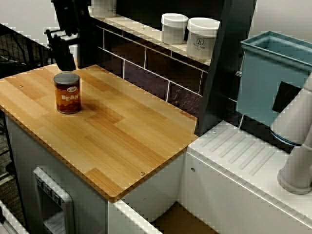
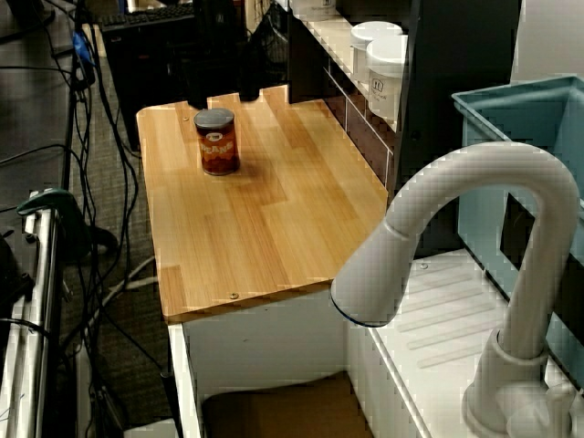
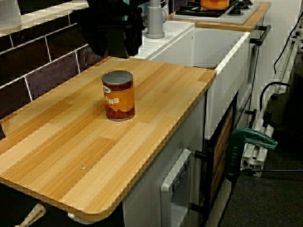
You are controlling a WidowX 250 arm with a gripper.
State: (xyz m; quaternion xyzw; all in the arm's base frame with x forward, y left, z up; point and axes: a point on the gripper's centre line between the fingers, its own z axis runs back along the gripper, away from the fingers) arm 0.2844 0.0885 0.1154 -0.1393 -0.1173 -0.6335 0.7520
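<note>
A red-brown tin of beans (image 1: 67, 92) with a grey lid stands upright on the wooden counter top (image 1: 126, 131). In the view from behind the tap the same tin (image 2: 218, 141) is near the far end of the board. My black gripper (image 2: 223, 95) hangs just above it, two dark fingers apart with bare wood between them, holding nothing. From the front view the gripper (image 1: 64, 63) is a dark mass above the tin and not touching it. In the view along the counter the gripper (image 3: 116, 47) hangs above the tin (image 3: 118, 96).
Two white lidded jars (image 1: 174, 28) (image 1: 202, 38) stand on the shelf above the dark tiles. A blue bin (image 1: 268, 78) and a white tap (image 2: 456, 210) are by the draining board. A white sink (image 3: 222, 52) adjoins the counter, and cables trail over the floor (image 2: 82, 182).
</note>
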